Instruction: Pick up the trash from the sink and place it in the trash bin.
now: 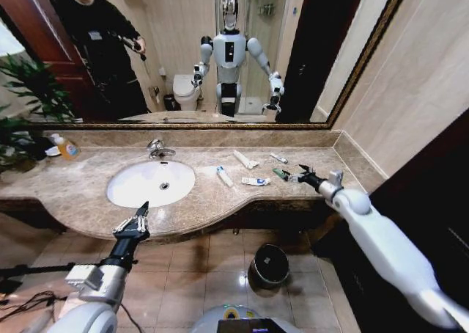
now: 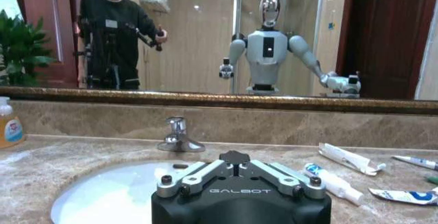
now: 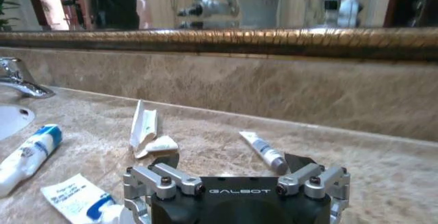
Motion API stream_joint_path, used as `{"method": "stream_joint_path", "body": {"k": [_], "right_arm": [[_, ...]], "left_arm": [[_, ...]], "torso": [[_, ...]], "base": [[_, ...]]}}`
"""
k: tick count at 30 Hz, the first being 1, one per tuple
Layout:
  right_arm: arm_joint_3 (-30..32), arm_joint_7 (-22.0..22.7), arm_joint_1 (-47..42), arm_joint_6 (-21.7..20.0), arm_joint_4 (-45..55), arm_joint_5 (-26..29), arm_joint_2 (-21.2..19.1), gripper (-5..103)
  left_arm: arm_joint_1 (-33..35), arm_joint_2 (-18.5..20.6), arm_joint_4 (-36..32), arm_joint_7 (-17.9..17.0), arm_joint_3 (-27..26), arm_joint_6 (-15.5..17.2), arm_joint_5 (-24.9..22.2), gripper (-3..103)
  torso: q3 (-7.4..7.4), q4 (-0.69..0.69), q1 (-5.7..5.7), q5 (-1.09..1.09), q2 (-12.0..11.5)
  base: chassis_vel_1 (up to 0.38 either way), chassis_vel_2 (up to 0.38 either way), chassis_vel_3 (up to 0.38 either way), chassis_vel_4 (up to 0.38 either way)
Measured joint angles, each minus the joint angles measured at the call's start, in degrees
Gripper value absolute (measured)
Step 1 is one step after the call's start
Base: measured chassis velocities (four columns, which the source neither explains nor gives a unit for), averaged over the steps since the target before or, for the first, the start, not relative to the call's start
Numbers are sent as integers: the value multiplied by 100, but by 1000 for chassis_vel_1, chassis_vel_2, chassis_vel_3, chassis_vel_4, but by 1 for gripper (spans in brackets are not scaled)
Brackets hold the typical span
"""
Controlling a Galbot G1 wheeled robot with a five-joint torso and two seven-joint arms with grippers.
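The step in hand looks like the first pick: nothing is held yet, and the trash bin (image 1: 268, 264) stands on the floor tiles below the bench's front edge, with nothing visible in it from here. Going left to right, the left claw (image 1: 139, 217) hovers just off the front edge of the bench (image 1: 88, 173), before the sink (image 1: 126, 191), its fingers shut on nothing; it appears to be waiting. The basin itself looks bare; the trash lies on the bench to the sink's right: a white tube with a blue tip (image 1: 225, 176) just beside the rim, a crumpled white tube (image 1: 245, 159) toward the back edge, a flat blue-marked sachet (image 1: 256, 181) nearer the front, a small slim tube (image 1: 278, 158) farther back, and a dark green piece (image 1: 281, 174). The right claw (image 1: 303, 174) reaches in from the bench's right end, low over the marble, its tips right at the green piece; the fingers stand apart and nothing is between them in the right wrist view. I judge the next move calls for settling around that green piece, closing, then carrying it over the front edge to the bin.
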Motion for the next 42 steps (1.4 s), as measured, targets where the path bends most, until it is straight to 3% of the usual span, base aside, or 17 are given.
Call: {"method": "stream_joint_path", "body": {"k": [9,30,33,34,35,37,39,41,42], "right_arm": [[-310,164,272,-592,-229,75,130,100],[-105,191,-204,-497,-2,-188,68,102],[-84,201,-253,-498,40,-198,67,98],[-78,206,-268,-501,55,-198,63,89],[-78,206,-268,-501,55,-198,63,89],[-63,226,-285,-504,66,-198,48,78],[-61,233,-289,-506,69,-197,39,78],[-56,239,-294,-507,79,-195,32,62],[-53,241,-300,-508,85,-195,31,62]], "left_arm": [[0,0,0,1,0,0,0,0],[0,0,0,1,0,0,0,0],[0,0,0,1,0,0,0,0],[0,0,0,1,0,0,0,0],[0,0,0,1,0,0,0,0],[0,0,0,1,0,0,0,0],[0,0,0,1,0,0,0,0],[0,0,0,1,0,0,0,0],[0,0,0,1,0,0,0,0]], "torso": [[-1,-1,-1,3,0],[-1,-1,-1,2,0],[-1,-2,-1,2,0],[-1,-2,-2,2,0],[-1,-2,-2,2,0],[-1,-2,-2,2,1],[-1,-2,-2,2,0],[-1,-2,-1,2,0],[-1,-2,-1,2,0]], "base": [[0,0,0,0],[0,0,0,0],[0,0,0,0],[0,0,0,0],[0,0,0,0],[0,0,0,0],[0,0,0,0],[0,0,0,0],[0,0,0,0]]}}
